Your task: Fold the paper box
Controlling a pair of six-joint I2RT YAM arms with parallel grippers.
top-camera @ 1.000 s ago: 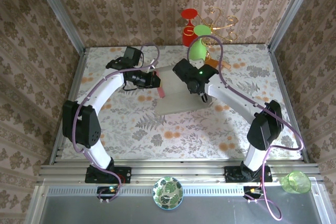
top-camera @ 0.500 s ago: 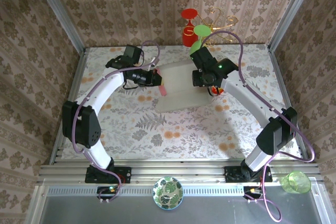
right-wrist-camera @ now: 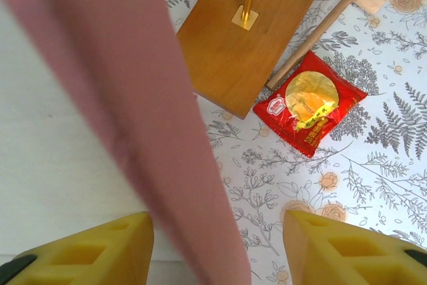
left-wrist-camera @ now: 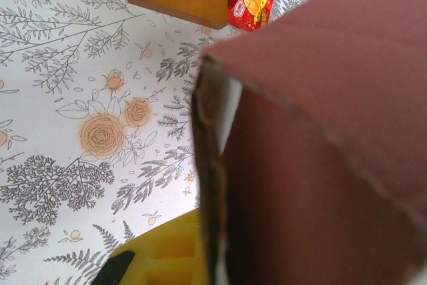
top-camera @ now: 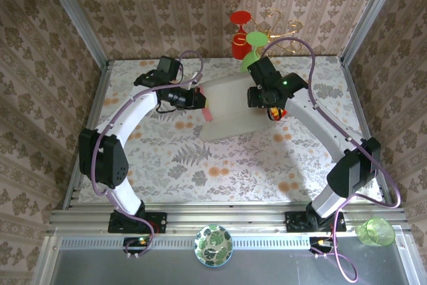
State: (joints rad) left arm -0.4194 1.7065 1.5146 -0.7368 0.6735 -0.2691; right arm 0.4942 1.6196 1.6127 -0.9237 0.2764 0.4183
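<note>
paper box edge is held clenched in l. pincer as anchor; r. pincer is released, astride its flap.

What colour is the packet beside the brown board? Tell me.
The packet is red with a yellow centre; the right wrist view shows it best.

Damask-patterned wallpaper walls on three sides — pale floral-print table below
</note>
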